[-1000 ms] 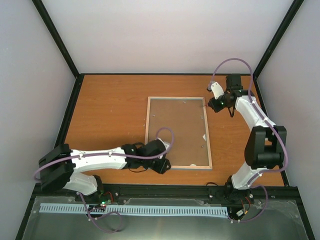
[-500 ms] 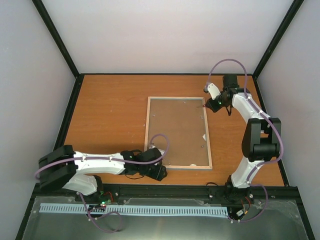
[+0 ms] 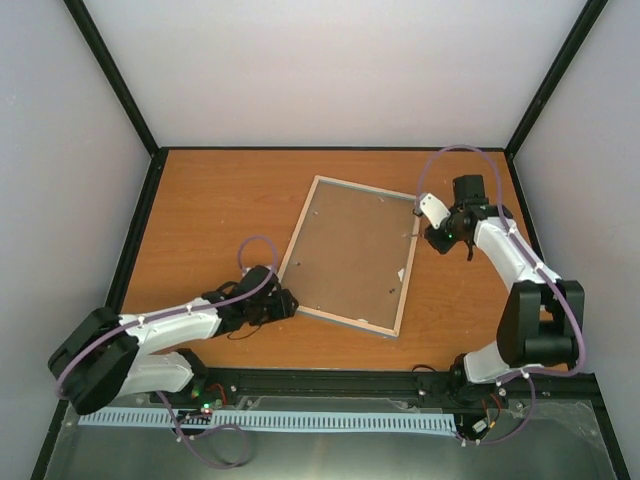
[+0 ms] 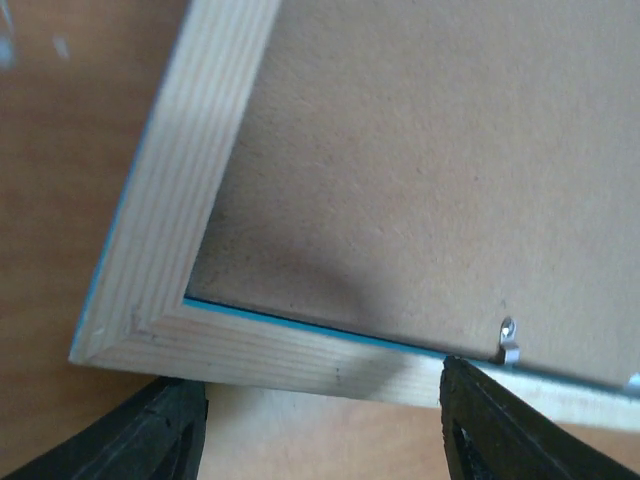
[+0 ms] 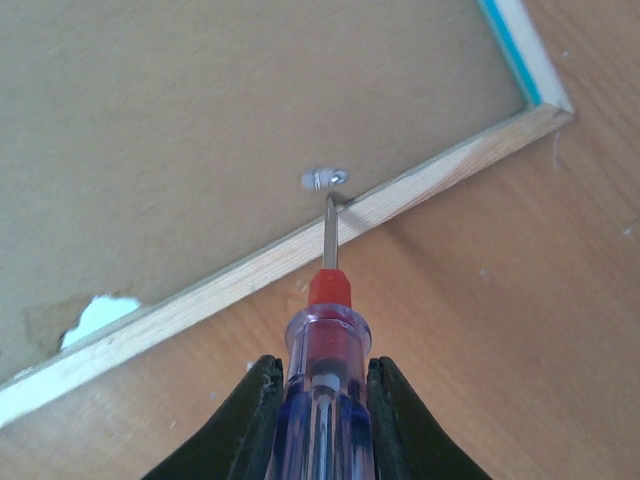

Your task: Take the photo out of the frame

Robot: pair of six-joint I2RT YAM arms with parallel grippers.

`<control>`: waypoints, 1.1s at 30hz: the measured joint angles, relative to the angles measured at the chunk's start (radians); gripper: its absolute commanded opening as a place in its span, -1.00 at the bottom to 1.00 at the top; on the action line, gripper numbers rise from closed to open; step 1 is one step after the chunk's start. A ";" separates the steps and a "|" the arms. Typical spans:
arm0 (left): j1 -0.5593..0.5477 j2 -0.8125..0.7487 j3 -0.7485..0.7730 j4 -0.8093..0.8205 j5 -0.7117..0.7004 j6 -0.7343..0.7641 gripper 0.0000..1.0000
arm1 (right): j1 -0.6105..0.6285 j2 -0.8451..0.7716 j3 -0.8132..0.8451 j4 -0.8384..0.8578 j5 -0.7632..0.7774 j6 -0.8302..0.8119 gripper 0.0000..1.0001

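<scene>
Frame (image 4: 190,170) lies face down on the wooden table (image 3: 210,220), pale wood rim up, a thin blue edge showing at the side. In the top view it sits just toward 3 o'clock of the table's middle and is skewed, its long axis running from about 1 to 7 o'clock. A brown backing board (image 3: 350,255) fills it. The photo is out of sight, presumably under that board.

The left gripper (image 3: 283,302) lies low at the frame's 7 o'clock corner. Its fingers (image 4: 165,430) stand wide apart with the near rail just ahead of them, and they hold nothing. The right gripper (image 5: 322,385) is at the 2 o'clock end of the right-hand rail. Its jaws are closed on the clear handle of a screwdriver (image 5: 325,320), and the blade tip touches a small metal clip (image 5: 322,180) that lies over the board's edge.

The step in hand looks to be turning this clip off the board so that the board can lift out. To do it well:
- Keep the blade low against the tab and push it sideways toward the rail, not down into the board, which already shows a torn pale patch (image 5: 95,315) near the same rail.
- Use light force, because the frame probably slides easily on the smooth table.
- Brace the 7 o'clock corner by closing the left jaws on the rim, or resting them against it, before levering.
- Another clip (image 4: 508,340) shows on the near rail by the left gripper, so this one is likely not the last.
</scene>
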 measured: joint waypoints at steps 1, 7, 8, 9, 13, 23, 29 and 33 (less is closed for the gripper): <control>0.027 0.013 0.003 0.014 0.006 0.012 0.28 | 0.000 -0.017 -0.012 -0.011 0.000 -0.007 -0.95; 0.202 0.187 0.114 0.079 0.032 0.114 0.22 | 0.032 -0.158 -0.102 -0.109 -0.005 -0.041 -0.94; 0.238 0.230 0.145 0.093 0.035 0.134 0.18 | 0.045 -0.182 -0.115 -0.133 -0.007 -0.045 -0.94; 0.259 0.258 0.166 0.100 0.034 0.144 0.15 | 0.055 -0.198 -0.122 -0.149 -0.009 -0.046 -0.94; 0.338 0.396 0.284 0.122 0.030 0.202 -0.02 | 0.098 -0.240 -0.140 -0.207 -0.028 -0.047 -0.94; 0.375 0.620 0.495 0.202 0.019 0.275 -0.78 | 0.237 -0.265 -0.141 -0.273 -0.011 0.011 -0.95; 0.382 0.623 0.510 0.226 0.008 0.375 -0.98 | 0.348 -0.266 -0.124 -0.314 -0.022 0.057 -0.95; 0.380 0.619 0.508 0.227 0.016 0.447 -0.99 | 0.369 -0.251 -0.085 -0.365 -0.077 0.089 -0.95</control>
